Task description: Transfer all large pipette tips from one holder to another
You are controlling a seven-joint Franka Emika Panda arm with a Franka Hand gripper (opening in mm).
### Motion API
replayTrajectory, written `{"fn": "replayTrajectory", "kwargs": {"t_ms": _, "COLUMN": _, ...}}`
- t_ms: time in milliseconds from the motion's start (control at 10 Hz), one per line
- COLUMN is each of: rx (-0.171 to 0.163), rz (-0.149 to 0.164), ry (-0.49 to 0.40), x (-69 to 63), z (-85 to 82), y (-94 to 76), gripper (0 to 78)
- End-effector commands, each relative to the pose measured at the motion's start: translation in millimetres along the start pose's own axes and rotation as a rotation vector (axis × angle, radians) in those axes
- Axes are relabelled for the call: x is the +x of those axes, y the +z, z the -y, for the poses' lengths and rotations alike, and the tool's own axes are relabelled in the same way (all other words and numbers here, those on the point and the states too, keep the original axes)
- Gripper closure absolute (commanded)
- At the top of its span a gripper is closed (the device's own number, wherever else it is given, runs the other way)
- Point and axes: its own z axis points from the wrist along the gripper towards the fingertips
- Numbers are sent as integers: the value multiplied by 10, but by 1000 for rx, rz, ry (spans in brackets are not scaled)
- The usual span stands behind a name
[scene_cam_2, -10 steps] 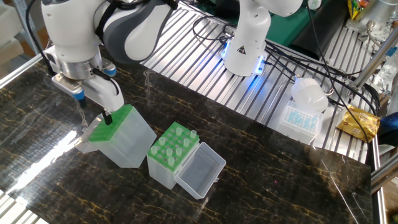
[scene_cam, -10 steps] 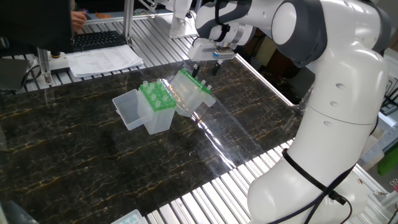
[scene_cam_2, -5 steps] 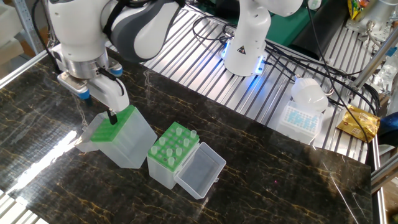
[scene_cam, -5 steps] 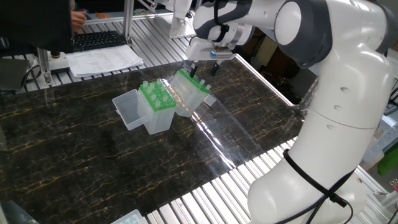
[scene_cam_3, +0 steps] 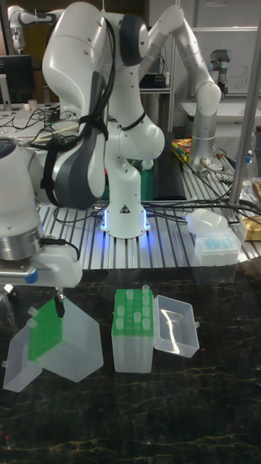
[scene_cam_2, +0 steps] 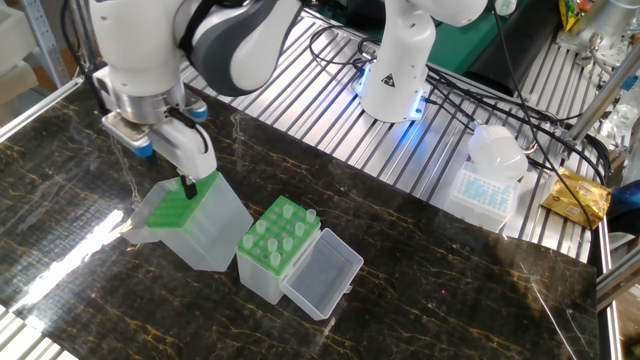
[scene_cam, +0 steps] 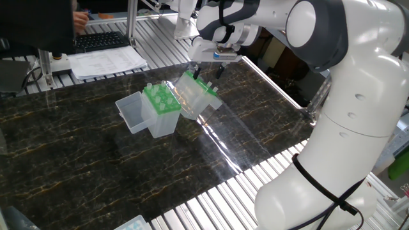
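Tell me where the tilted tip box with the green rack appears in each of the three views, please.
One fixed view: the tilted tip box is at upper centre, under the gripper.
The other fixed view: tilted tip box at left of centre, gripper at its green top.
Tall fixed view: tilted tip box at lower left.
Shared landmark: the upright tip box with open lid stands beside it in every view.

My gripper (scene_cam_2: 160, 170) hangs over the tilted rack (scene_cam_2: 190, 222); the upright rack (scene_cam_2: 277, 248) with large pipette tips (scene_cam_2: 285, 226) stands just beside it.
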Motion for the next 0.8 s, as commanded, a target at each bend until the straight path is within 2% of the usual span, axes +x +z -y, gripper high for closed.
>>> {"fn": "replayTrajectory", "kwargs": {"t_ms": 100, "rx": 4, "rz": 7, "ry": 21, "x": 44, "z": -71, "y": 2, "gripper": 1}}
{"fn": "replayTrajectory", "kwargs": {"t_ms": 300, "rx": 30, "rz": 7, "ry": 17, "x": 23, "z": -64, "y": -42, "gripper": 1}}
{"fn": "replayTrajectory", "kwargs": {"t_ms": 600, "rx": 30, "rz": 4, "ry": -6, "x": -39, "z": -23, "y": -96, "gripper": 1}}
{"fn": "replayTrajectory", "kwargs": {"t_ms": 800, "rx": 29, "rz": 6, "ry": -48, "x": -172, "z": 117, "y": -78, "gripper": 1}}
